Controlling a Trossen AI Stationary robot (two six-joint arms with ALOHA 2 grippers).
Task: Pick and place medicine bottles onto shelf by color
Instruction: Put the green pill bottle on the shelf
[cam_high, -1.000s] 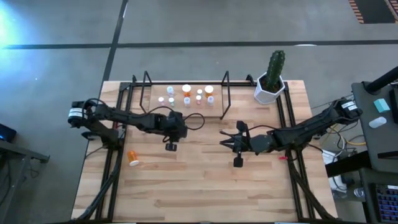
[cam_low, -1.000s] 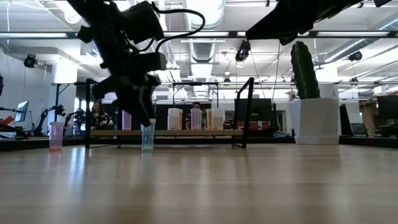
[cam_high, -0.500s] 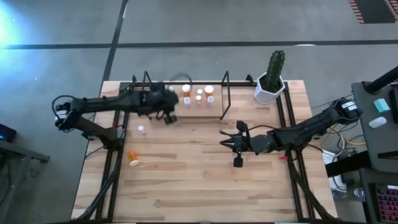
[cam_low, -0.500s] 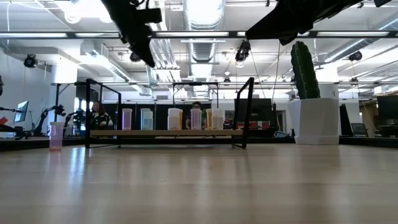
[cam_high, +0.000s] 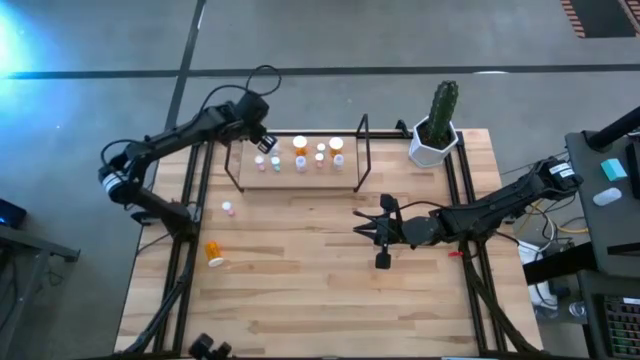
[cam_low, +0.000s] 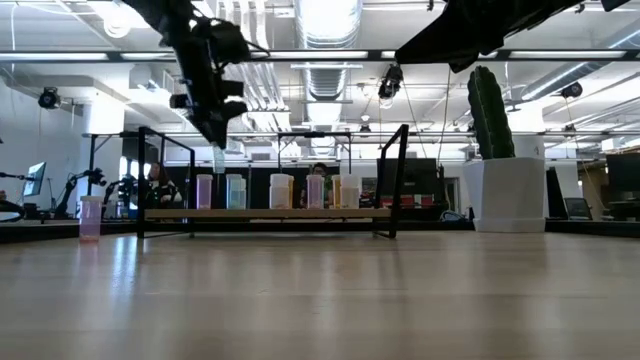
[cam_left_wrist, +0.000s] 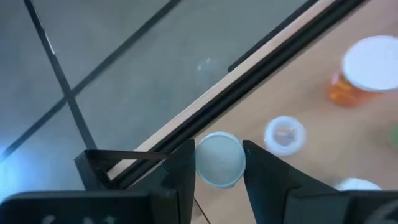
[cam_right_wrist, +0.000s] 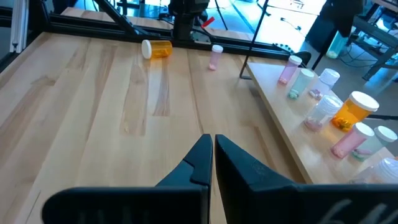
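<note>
Two loose: an orange bottle (cam_high: 214, 254) and a pink bottle (cam_high: 228, 209) are lying off the shelf (cam_high: 300, 178), several already standing there.
Low view: left gripper (cam_low: 216, 140) is hovering over the shelf's left end.
Left wrist: fingers (cam_left_wrist: 180, 171) are clamping a white-capped bottle (cam_left_wrist: 219, 159).
Right wrist: right gripper (cam_right_wrist: 210, 157) is waiting, pressed together.

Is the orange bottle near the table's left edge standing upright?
No. In the high view the orange bottle lies on its side on the table.
</note>
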